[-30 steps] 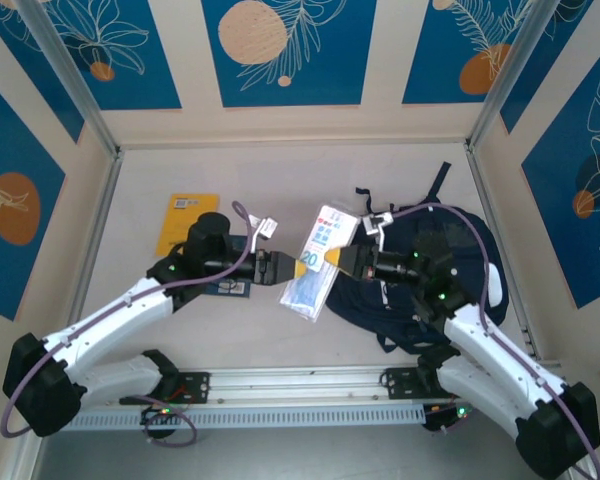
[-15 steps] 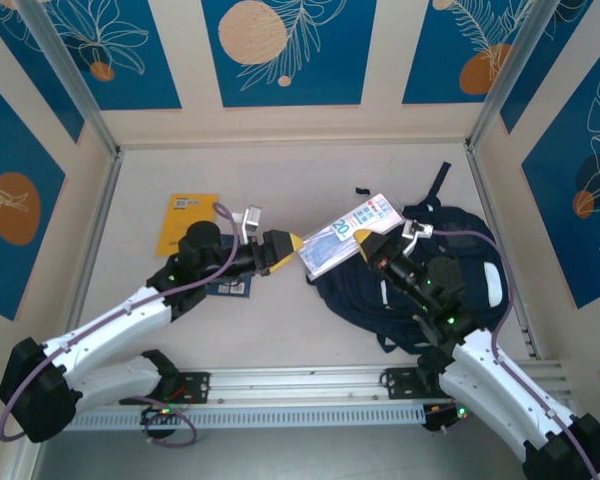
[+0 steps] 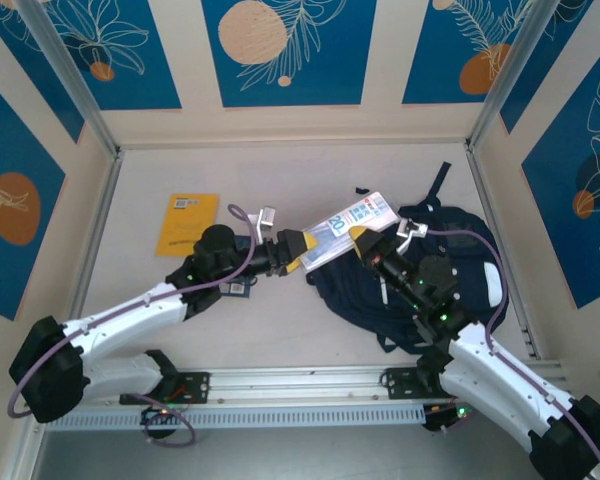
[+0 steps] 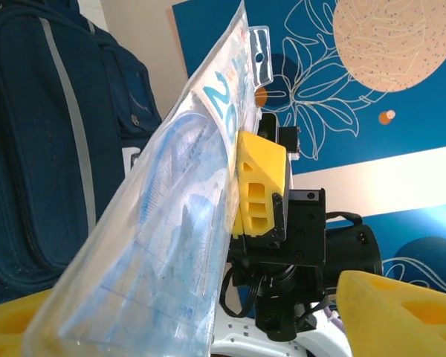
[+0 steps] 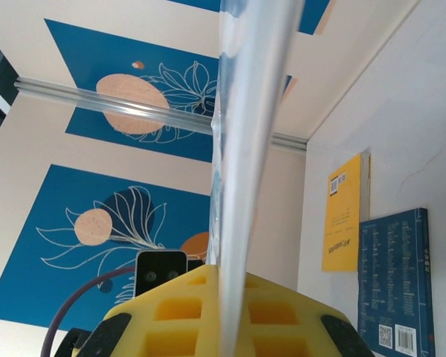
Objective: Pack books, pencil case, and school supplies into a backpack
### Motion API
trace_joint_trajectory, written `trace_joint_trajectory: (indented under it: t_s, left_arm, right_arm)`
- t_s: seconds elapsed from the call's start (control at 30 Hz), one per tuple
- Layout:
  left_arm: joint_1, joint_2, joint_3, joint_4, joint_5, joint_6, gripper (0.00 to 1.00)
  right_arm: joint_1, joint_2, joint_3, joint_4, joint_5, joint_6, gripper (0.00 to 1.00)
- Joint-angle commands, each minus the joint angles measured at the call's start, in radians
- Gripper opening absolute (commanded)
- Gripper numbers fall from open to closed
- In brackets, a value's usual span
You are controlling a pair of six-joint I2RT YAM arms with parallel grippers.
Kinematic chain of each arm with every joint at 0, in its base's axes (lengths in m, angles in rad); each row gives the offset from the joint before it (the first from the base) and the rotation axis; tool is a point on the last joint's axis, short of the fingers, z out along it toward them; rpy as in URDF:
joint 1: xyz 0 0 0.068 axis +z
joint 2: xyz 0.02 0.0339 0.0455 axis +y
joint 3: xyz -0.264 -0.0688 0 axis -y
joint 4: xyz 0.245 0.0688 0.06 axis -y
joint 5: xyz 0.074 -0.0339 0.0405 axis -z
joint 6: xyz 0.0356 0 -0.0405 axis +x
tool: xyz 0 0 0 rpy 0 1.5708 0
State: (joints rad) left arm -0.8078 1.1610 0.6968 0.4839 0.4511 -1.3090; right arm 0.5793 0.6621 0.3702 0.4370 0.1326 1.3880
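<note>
Above table point(image 3: 280, 180), blue-white packet point(image 3: 332, 236) slants near-left to far-right.

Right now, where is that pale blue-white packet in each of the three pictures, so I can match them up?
Top external: the blue-white packet sits at the centre of the picture, tilted.
Left wrist: the packet is large and translucent, slanting from bottom left to top.
Right wrist: the packet is edge-on, a thin strip up the middle.
Shared landmark: the right gripper clamped on it, its yellow fingers in all three.
</note>
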Motion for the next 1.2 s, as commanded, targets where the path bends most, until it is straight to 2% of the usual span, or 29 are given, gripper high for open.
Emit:
trace_joint_trajectory:
  t_s: [0.0,0.27,0.5,0.57,0.63,0.67,0.73,0.77,0.83,0.9,1.0,1.1,1.17]
  left_arm:
    - [-0.013,0.008,0.041,0.076,-0.020,-0.004,0.69]
    - [-0.015,0.020,0.053,0.068,-0.057,0.024,0.41]
    - [-0.016,0.026,0.063,0.063,-0.056,0.043,0.05]
    - [-0.016,0.009,0.065,0.028,-0.065,0.068,0.00]
    - [-0.014,-0.019,0.067,-0.026,-0.083,0.104,0.00]
    - [-0.012,-0.036,0.068,-0.056,-0.093,0.120,0.00]
    - [-0.006,-0.085,0.077,-0.155,-0.126,0.179,0.00]
    - [-0.003,-0.111,0.087,-0.223,-0.146,0.216,0.00]
    - [0.009,-0.165,0.122,-0.406,-0.210,0.302,0.00]
    - [0.023,-0.204,0.159,-0.566,-0.257,0.373,0.00]
    - [0.058,-0.242,0.208,-0.749,-0.290,0.461,0.00]
    - [0.077,-0.259,0.262,-0.906,-0.327,0.581,0.00]
    - [0.086,-0.263,0.291,-0.985,-0.354,0.647,0.00]
  right_arm:
    - [0.021,0.007,0.016,0.073,0.056,0.006,0.00]
    - [0.066,0.010,0.006,0.083,0.091,-0.004,0.00]
    - [0.091,0.007,0.009,0.048,0.116,-0.021,0.00]
    - [0.095,0.002,0.017,0.022,0.117,-0.036,0.00]
    - [0.096,-0.013,0.036,-0.040,0.119,-0.073,0.01]
    - [0.097,-0.027,0.051,-0.096,0.127,-0.095,0.09]
    - [0.096,-0.054,0.105,-0.291,0.171,-0.118,0.37]
    - [0.096,-0.062,0.126,-0.367,0.186,-0.137,0.46]
    - [0.090,-0.075,0.173,-0.524,0.212,-0.198,0.54]
    - [0.080,-0.079,0.217,-0.668,0.234,-0.265,0.56]
    - [0.018,-0.044,0.291,-0.816,0.168,-0.420,0.55]
    - [-0.146,0.150,0.446,-1.021,-0.023,-0.570,0.46]
    - [-0.225,0.285,0.525,-1.110,-0.129,-0.673,0.45]
